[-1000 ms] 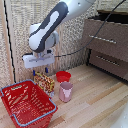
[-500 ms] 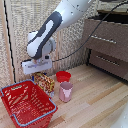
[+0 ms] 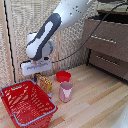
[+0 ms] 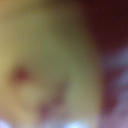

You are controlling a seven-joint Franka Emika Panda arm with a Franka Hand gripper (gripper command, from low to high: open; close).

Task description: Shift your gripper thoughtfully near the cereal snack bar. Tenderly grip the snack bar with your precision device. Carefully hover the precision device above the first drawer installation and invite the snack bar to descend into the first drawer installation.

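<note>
Left of centre in the exterior view, the gripper (image 3: 39, 75) is lowered onto the cereal snack bar (image 3: 44, 83), its jaw state obscured.

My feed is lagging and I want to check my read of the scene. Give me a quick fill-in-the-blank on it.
1. The pincer is right above the ____.
2. The snack bar stands between the pink cup and the red ____.
3. The red bowl sits behind the pink ____.
4. Both drawers are ____.

Missing words: snack bar; basket; cup; closed
</note>
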